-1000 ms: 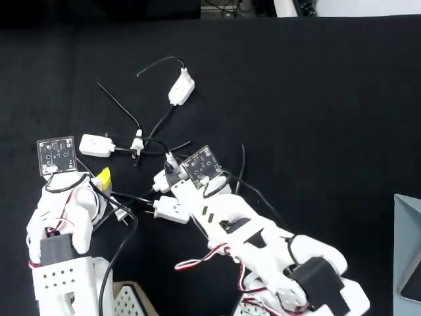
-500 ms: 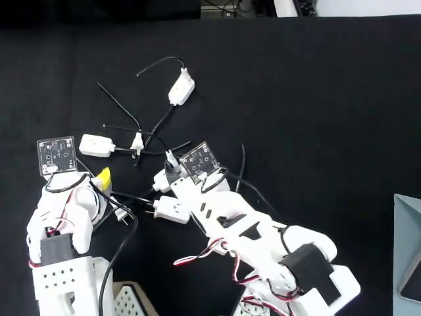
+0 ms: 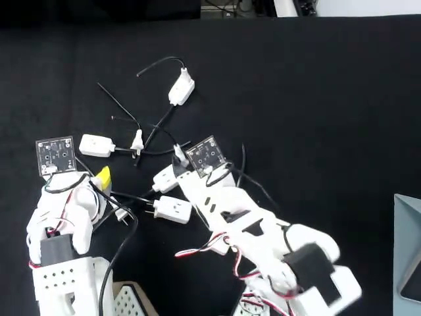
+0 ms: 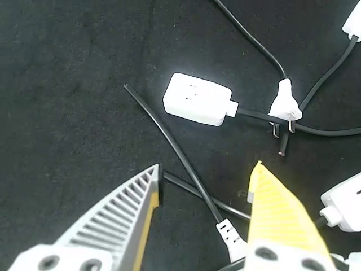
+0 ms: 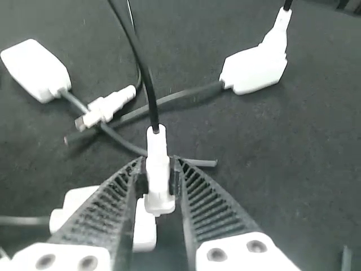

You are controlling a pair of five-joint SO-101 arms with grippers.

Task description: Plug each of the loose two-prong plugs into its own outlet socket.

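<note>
My right gripper (image 5: 157,166) is shut on a white two-prong plug (image 5: 157,179) with a black cord, held just above the table near the middle (image 3: 178,155). A white outlet socket (image 3: 165,178) lies right beside it, and another socket (image 3: 172,209) lies nearer the arms. Two more sockets lie farther off, one at the left (image 3: 96,145) and one at the back (image 3: 181,87). A loose plug (image 3: 137,141) rests next to the left socket. My left gripper (image 4: 206,180) hangs open over a black cord, with a small plug (image 4: 231,237) close under it and the left socket (image 4: 197,100) ahead.
Black cords (image 3: 122,105) cross between the sockets on the black table. Another loose plug (image 3: 121,215) lies between the two arms. A grey box edge (image 3: 408,250) stands at the far right. The table's right half is bare cloth.
My right gripper has moved a little back and to the right with the plug in it, dragging its cord along. The left arm has stayed still.
</note>
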